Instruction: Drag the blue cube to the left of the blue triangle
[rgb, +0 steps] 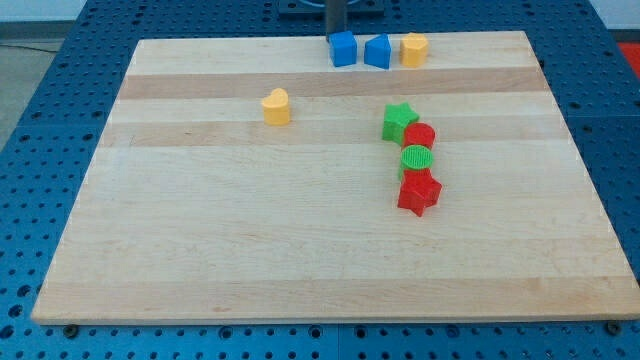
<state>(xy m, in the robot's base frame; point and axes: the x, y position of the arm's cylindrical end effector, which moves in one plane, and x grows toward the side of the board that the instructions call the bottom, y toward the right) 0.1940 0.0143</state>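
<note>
The blue cube (343, 49) sits near the board's top edge. The blue triangle (377, 51) is just to its right, with a small gap between them. A yellow block (414, 48) stands right of the triangle. My rod comes down at the view's top, and my tip (337, 34) is right behind the blue cube's upper left side. I cannot tell whether it touches the cube.
A yellow heart (276, 106) lies left of centre. A green star (399, 121), a red cylinder (421, 137), a green cylinder (417, 159) and a red star (419, 193) form a touching column right of centre. The wooden board (250, 250) rests on a blue perforated table.
</note>
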